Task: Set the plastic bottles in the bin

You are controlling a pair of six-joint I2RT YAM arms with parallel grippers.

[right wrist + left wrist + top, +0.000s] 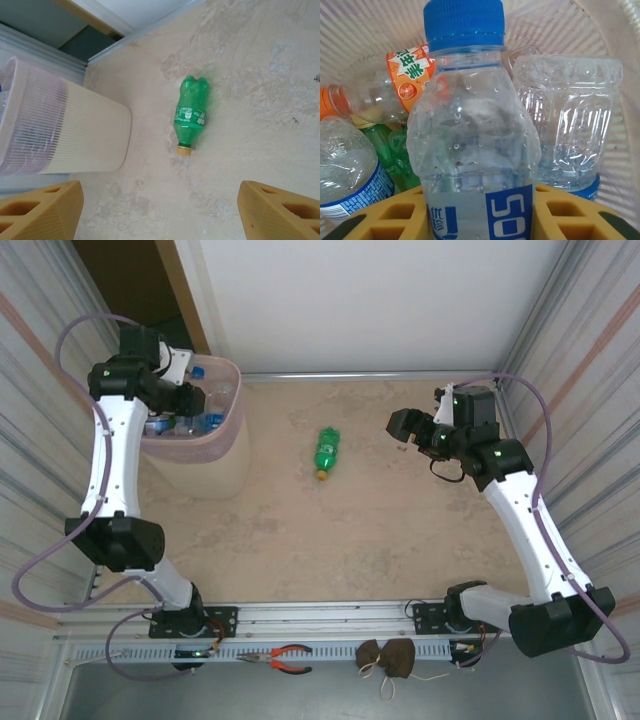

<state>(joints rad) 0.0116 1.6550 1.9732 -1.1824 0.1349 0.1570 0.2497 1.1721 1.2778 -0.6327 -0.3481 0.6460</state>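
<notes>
Bottles (188, 425) lie piled inside the pale pink bin (235, 405), which stands at the far left of the counter (350, 540). The left gripper (480, 220) is down in the bin, and its yellow fingers (390, 217) squeeze a clear bottle (470, 140) from both sides. That bottle has a blue cap, a blue and white label and tiny drops inside. Behind it lie an orange-label bottle (395, 82) on its side and a crumpled clear bottle (567, 120).

One green bottle (326, 452) lies on its side in the middle of the counter, well apart from the bin. Its yellow cap points to the near edge. The right gripper (160, 195) hangs above the counter with its fingers spread wide and nothing between them.
</notes>
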